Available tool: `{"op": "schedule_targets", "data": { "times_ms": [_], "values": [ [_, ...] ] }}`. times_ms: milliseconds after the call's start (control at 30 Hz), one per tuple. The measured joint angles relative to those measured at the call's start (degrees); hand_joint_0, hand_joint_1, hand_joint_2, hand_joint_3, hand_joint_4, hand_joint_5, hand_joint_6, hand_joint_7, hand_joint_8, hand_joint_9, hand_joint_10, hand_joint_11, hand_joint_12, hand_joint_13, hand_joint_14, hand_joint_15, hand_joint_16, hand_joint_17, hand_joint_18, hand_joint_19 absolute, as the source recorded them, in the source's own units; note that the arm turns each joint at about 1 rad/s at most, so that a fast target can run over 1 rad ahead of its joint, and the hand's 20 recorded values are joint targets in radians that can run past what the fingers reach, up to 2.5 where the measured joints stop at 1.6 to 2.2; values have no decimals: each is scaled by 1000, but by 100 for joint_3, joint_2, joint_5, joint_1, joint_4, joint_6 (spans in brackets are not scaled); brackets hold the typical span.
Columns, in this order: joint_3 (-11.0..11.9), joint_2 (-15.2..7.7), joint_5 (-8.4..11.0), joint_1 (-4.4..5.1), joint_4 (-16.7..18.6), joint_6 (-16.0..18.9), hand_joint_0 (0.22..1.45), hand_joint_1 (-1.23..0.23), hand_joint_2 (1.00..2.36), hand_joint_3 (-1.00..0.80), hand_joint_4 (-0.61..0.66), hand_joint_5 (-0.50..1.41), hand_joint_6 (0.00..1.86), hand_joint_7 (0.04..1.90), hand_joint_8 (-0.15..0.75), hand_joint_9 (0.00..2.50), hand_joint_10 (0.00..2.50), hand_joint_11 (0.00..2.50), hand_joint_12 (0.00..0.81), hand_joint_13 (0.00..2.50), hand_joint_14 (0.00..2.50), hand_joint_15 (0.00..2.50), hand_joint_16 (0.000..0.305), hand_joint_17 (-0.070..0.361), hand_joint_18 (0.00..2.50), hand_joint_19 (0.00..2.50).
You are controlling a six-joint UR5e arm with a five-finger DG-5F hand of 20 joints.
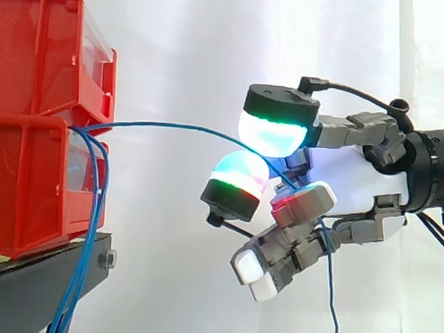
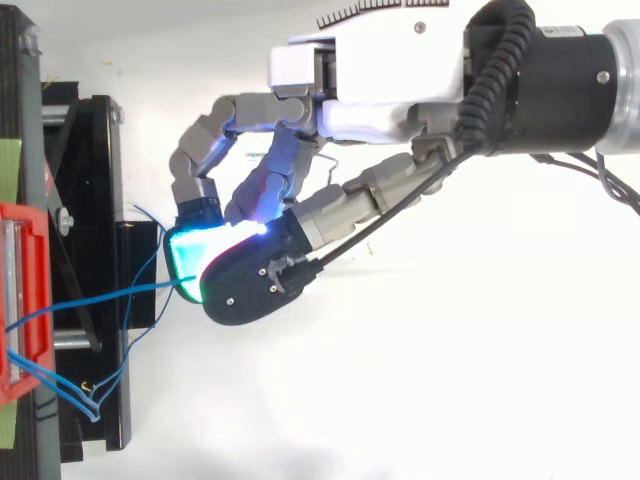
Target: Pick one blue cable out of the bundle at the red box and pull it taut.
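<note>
Side view first. Reaching in from the right edge, a hand [image 1: 361, 180] with fingers curled, closed on one blue cable [image 1: 187, 127] and pinching it between the glowing fingertips [image 1: 240, 178] and the thumb, as far as can be judged. Starts, that cable, at the gap between the two stacked red boxes [image 1: 39, 129] at the left end of the black stand [image 1: 47, 284], crosses open air in a shallow arch, dips into the pinch and hangs loose below the palm. Sits at about the height of the cable's exit, probably so that a pull runs straight out of the boxes and does not drag over their lip. Still arched, so likely not yet taut; calls for drawing away to the right. Meanwhile the rest of the bundle [image 1: 94, 227] drops straight down past the stand's right edge, well apart from the hand, which suggests a single strand separated out.

Top view next. Same hand [image 2: 380, 70], fingers bent round and meeting just off the stand's right edge. Runs, the held cable [image 2: 100, 300], from the red boxes [image 2: 30, 240] at the left edge across the black stand [image 2: 110, 180] into the pinch, with a slight waver that again reads as slack. Loops low by the stand's near corner, the remaining bundle [image 2: 85, 400], clear of the fingers.
</note>
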Motion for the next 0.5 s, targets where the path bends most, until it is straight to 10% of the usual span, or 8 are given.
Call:
{"op": "schedule_targets", "data": {
  "times_ms": [500],
  "values": [
    [2,6,-2,5,-74,11,649,-883,1022,-44,74,-92,927,1126,423,1305,7,1250,412,832,14,414,57,128,682,332]
  ]
}}
